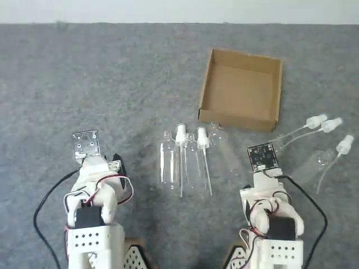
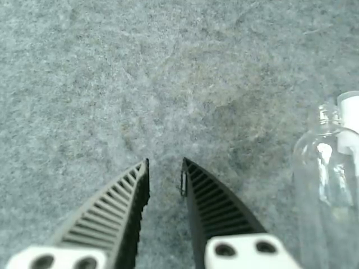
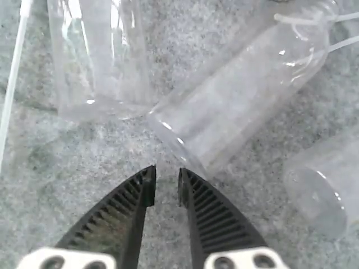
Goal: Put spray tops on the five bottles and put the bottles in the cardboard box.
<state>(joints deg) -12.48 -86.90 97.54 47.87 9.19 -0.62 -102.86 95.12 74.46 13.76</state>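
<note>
High view: I read the open brown cardboard box (image 1: 241, 89) as empty, with clear plastic bottles (image 1: 168, 165) lying near it and white spray tops (image 1: 180, 134) apparently loose (every step remains). The left gripper (image 2: 165, 168) and right gripper (image 3: 166, 175) are narrowly parted and empty.

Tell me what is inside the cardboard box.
Inside the cardboard box only its bare brown floor and inner walls show. The bottles lie outside it. The near wall covers a thin strip of floor behind it.

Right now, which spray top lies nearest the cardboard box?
The right spray top of the middle pair, close to the cardboard box; the rest lie farther off.
</note>
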